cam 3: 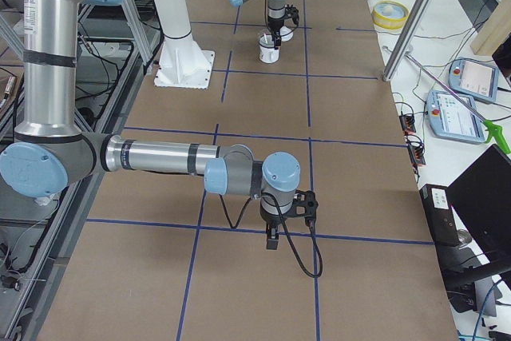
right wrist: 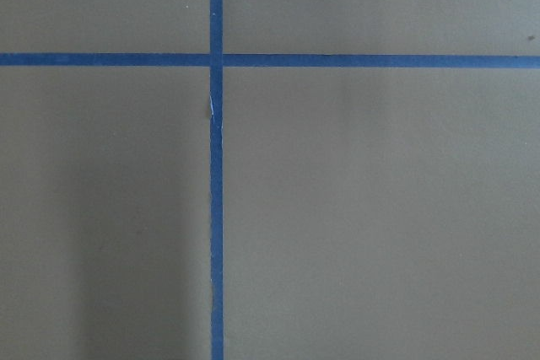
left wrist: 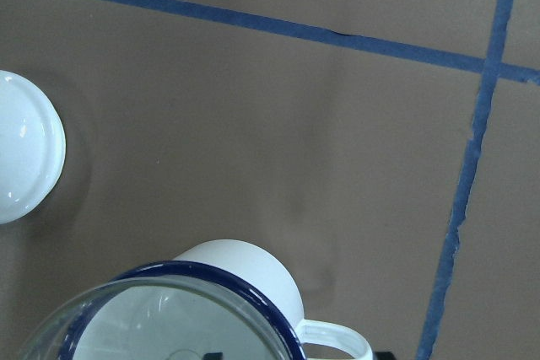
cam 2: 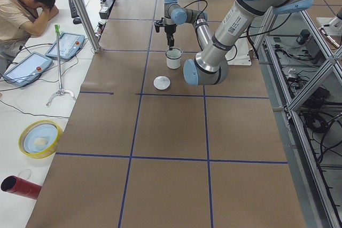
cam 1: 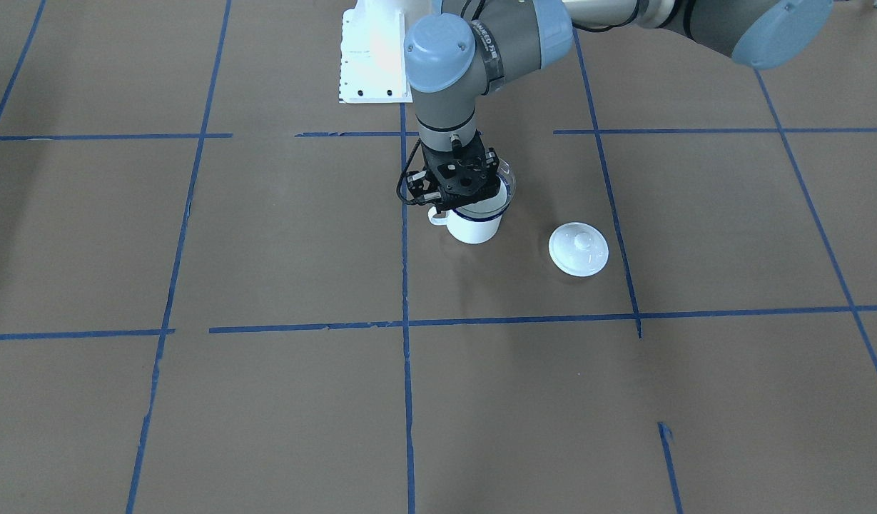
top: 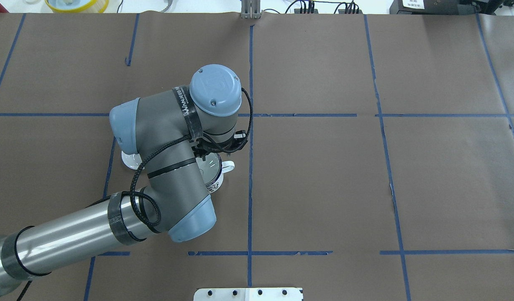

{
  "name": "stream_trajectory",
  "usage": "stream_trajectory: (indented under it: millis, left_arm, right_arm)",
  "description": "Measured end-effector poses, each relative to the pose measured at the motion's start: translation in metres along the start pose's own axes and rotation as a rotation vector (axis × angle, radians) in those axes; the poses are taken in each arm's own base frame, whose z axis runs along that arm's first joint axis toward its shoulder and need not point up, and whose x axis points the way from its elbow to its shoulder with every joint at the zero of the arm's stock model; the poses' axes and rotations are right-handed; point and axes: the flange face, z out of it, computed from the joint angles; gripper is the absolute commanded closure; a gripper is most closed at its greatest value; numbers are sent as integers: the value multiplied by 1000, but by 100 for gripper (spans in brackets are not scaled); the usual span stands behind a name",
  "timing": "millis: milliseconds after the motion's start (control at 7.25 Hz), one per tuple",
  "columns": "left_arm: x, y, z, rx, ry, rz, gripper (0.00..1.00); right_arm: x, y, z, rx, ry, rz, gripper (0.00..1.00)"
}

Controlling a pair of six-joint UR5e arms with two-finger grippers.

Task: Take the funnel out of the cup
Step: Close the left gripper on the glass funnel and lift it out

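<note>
The white cup (cam 1: pixel 474 227) with a dark blue rim stands on the brown table, its handle (cam 1: pixel 437 215) towards the view's left. The clear funnel (cam 1: pixel 508 189) sits in its mouth. My left gripper (cam 1: pixel 456 194) is down at the rim on the handle side, right over the funnel. In the left wrist view the funnel's rim (left wrist: pixel 160 292) lies over the cup (left wrist: pixel 245 263), and two dark tips at the bottom edge stand apart. The right gripper (cam 3: pixel 271 237) hangs over bare table far from the cup; it is open.
A white round lid (cam 1: pixel 578 249) with a knob lies on the table beside the cup. The robot's white base plate (cam 1: pixel 370 61) is behind the cup. Blue tape lines (cam 1: pixel 405 285) cross the brown table.
</note>
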Motion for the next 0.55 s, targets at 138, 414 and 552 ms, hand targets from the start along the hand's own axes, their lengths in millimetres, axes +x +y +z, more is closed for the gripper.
stream_trajectory:
  millis: [138,414,552]
  left_arm:
    - [0,0,-1,0,1,0,100]
    - [-1,3,-7,-2,4,1,100]
    - [-3,4,-11,-2,3,1,100]
  right_arm:
    - [0,0,0,0,0,0,0]
    - [0,0,0,0,0,0,0]
    - [0,0,0,0,0,0,0]
